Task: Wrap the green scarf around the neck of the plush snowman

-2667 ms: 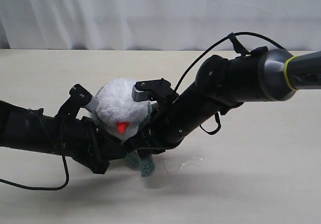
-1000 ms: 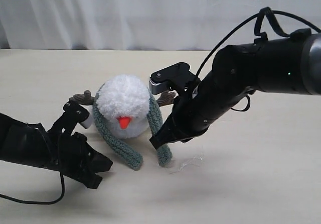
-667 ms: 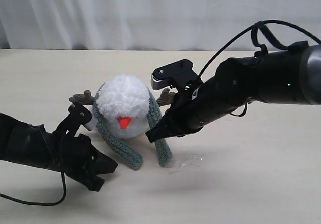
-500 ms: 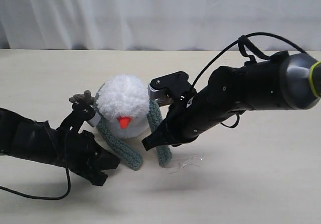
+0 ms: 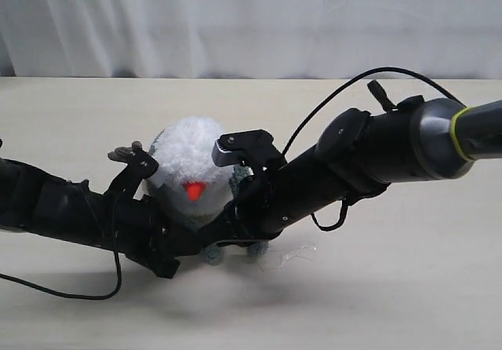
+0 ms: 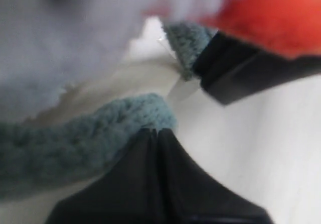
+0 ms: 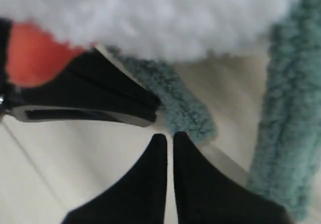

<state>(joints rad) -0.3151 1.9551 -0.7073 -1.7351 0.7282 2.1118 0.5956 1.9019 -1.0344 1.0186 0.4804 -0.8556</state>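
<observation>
Plush snowman [image 5: 188, 158]: 1, lower front blocked by left arm [image 5: 55, 209], right arm [image 5: 369, 158]. Green scarf [image 6: 75, 141]: 1. Left gripper [image 6: 156, 131], right gripper [image 7: 169, 136]: both pressed together. Clear scrap [image 5: 294, 254]: 1, on table [image 5: 392, 287].

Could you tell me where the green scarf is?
Exterior view, left of centre: the green scarf hangs around the plush snowman, ends on the table in front of it.

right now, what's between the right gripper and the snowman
In the right wrist view, a loose end of the green scarf lies between the right gripper and the plush snowman and its white fluff.
</observation>
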